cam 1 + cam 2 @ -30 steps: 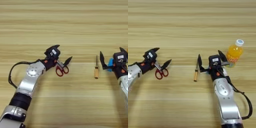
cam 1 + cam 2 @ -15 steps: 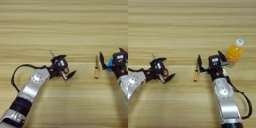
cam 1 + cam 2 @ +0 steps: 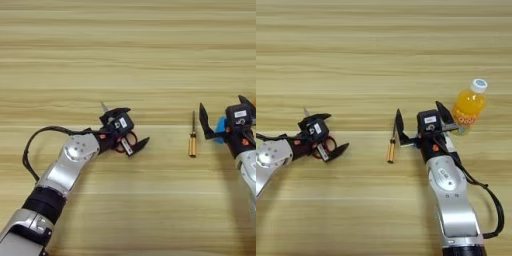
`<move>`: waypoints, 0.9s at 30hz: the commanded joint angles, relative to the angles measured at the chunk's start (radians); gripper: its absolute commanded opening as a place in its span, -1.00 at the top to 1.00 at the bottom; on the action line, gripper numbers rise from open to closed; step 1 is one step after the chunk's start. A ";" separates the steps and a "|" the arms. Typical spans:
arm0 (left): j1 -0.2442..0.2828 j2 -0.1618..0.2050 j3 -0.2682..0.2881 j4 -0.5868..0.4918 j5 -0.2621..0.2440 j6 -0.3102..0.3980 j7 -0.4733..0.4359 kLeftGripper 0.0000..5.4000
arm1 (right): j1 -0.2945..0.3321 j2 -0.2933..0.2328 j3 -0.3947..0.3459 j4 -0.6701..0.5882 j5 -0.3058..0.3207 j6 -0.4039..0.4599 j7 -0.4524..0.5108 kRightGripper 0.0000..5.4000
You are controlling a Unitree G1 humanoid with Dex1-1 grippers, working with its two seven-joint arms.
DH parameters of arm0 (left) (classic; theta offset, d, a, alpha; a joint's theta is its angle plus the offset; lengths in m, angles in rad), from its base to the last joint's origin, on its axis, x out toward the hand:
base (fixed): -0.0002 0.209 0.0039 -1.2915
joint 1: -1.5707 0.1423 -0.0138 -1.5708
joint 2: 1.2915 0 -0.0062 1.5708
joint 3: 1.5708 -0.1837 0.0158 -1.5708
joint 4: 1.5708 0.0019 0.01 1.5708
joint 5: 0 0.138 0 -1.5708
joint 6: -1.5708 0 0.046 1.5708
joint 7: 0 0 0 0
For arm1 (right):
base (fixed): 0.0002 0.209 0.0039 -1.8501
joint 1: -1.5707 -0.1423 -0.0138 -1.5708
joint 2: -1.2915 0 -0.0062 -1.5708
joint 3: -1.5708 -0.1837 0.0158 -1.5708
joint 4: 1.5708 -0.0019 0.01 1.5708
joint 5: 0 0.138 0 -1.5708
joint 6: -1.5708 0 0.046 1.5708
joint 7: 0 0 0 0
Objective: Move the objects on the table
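My left tool (image 3: 125,132) sits over the red-handled scissors (image 3: 125,141) on the tabletop (image 3: 128,60), fingers spread; whether they actually grip the handles I cannot tell. My right tool (image 3: 423,122) rests released between the amber-handled screwdriver (image 3: 391,145) and the orange-juice bottle (image 3: 469,106).

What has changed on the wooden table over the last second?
The left gripper lowered over the red-handled scissors; they now sit between its open fingers. The right gripper, the amber-handled screwdriver and the orange-juice bottle stayed put.
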 commanded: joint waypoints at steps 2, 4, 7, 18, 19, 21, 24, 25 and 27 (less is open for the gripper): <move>-0.023 0.006 0.020 0.084 0.016 0.003 0.023 -1.00 | -0.011 0.003 0.003 -0.005 -0.005 0.009 0.000 -0.99; -0.024 0.014 0.027 0.092 0.015 -0.004 0.023 -1.00 | -0.011 0.004 0.004 -0.006 -0.005 0.010 0.000 -0.99; -0.012 0.031 0.037 0.080 0.016 -0.006 0.020 -1.00 | -0.011 0.004 0.004 -0.007 -0.005 0.010 -0.001 -0.99; 0.024 0.078 0.054 0.018 0.017 0.014 0.009 -1.00 | -0.019 0.007 0.007 -0.001 -0.010 0.012 -0.005 -0.99; 0.027 0.083 0.058 0.015 0.016 0.014 0.008 -1.00 | -0.020 0.008 0.007 0.000 -0.011 0.011 -0.006 -0.99; 0.034 0.092 0.064 0.008 0.010 0.017 0.000 -1.00 | -0.021 0.008 0.008 0.001 -0.012 0.012 -0.007 -0.99; 0.040 0.107 0.077 0.010 0.008 0.017 -0.003 -1.00 | -0.024 0.010 0.010 0.004 -0.013 0.011 -0.010 -0.99; 0.041 0.113 0.082 0.012 0.007 0.016 -0.002 -1.00 | -0.024 0.011 0.010 0.005 -0.014 0.011 -0.011 -0.99; 0.044 0.121 0.092 0.013 0.004 0.015 -0.004 -1.00 | -0.025 0.011 0.009 0.006 -0.015 0.011 -0.010 -0.99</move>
